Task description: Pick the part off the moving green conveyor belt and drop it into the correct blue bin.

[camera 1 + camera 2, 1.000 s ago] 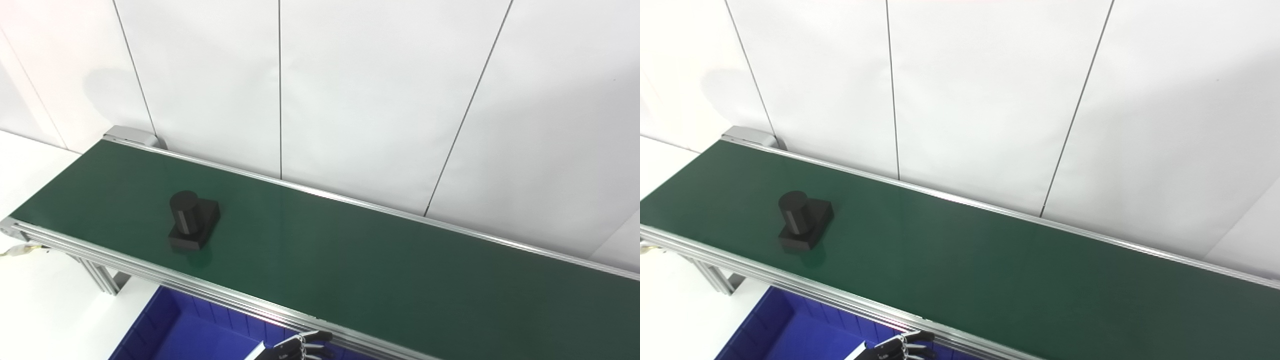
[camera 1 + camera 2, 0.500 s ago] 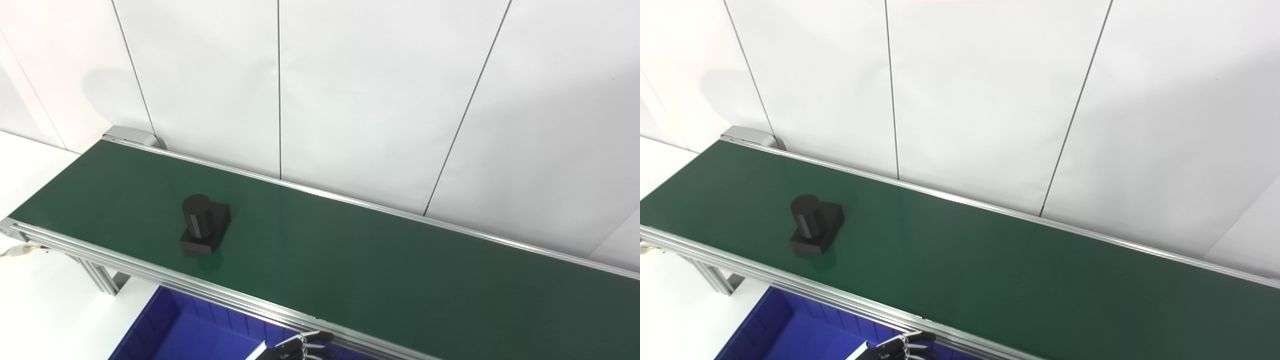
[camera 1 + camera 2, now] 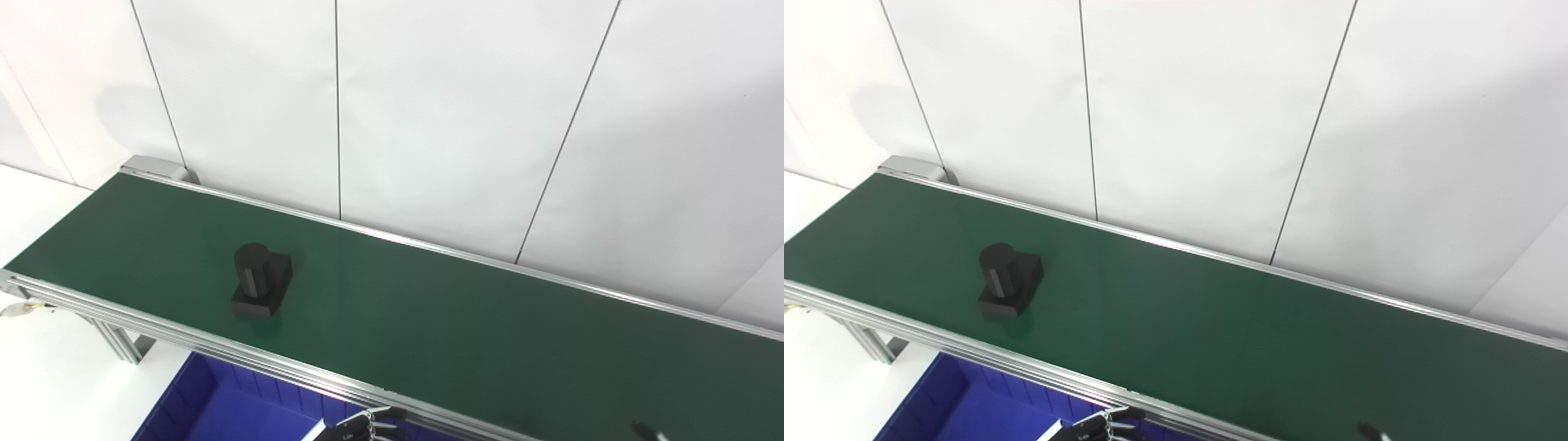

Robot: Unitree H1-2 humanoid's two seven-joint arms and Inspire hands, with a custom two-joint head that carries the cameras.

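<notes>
On the green belt [image 3: 429, 312], toward its left end, stands the black part [image 3: 260, 288]: an upright cylinder on a rectangular base. Below the belt's near rail, the left hand [image 3: 361, 425] waits over the blue bin [image 3: 245, 410], its fingers [image 3: 383, 414] loosely apart, holding nothing. Only a dark tip of the right hand [image 3: 646, 430] shows; its state cannot be told. Recommended: approach from above the belt, close around the cylinder and time the grasp to the belt's travel.

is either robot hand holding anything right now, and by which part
Nothing is held. The black part sits alone on the green belt. The left robot hand is empty below the belt's near rail; only a tip of the right robot hand shows.
</notes>
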